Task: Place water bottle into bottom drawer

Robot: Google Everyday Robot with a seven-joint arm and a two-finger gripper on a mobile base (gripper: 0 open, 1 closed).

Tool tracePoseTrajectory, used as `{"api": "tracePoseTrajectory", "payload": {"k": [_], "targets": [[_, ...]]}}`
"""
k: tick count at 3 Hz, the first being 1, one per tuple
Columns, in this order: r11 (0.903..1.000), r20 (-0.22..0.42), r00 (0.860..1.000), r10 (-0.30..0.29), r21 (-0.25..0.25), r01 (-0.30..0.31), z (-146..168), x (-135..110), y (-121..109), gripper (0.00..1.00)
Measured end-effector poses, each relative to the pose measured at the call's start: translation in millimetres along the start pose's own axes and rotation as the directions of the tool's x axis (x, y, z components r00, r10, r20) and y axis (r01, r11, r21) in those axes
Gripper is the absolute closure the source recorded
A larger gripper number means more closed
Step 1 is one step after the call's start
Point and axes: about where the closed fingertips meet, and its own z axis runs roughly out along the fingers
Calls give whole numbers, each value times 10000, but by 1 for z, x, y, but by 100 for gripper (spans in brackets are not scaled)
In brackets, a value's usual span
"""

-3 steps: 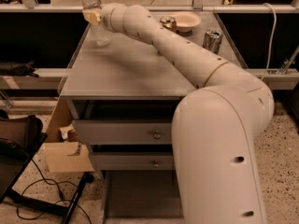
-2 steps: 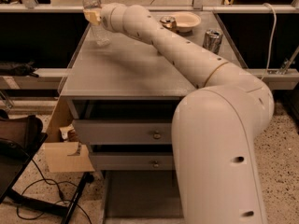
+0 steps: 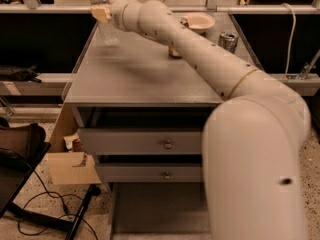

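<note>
Bottle [image 3: 107, 33] is held upright just above the worktop's far left corner. My gripper [image 3: 101, 13] is closed on its upper body. Bottom drawer [image 3: 155, 211] sits pulled out below the front edge.

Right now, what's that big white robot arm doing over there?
The robot's arm is stretched across the grey cabinet top to the water bottle, which it is lifting at the far left corner. Its tool is right at the bottle, up near the neck. The bottom drawer is pulled out below, with no bottle in it yet.
</note>
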Motion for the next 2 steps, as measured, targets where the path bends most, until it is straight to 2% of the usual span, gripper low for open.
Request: {"api": "tracePoseTrajectory", "payload": {"k": [1, 2], "targets": [[9998, 677, 9977, 59, -174, -47, -86, -40, 5, 100], [9999, 660, 9978, -109, 8, 108, -156, -68, 29, 100]]}}
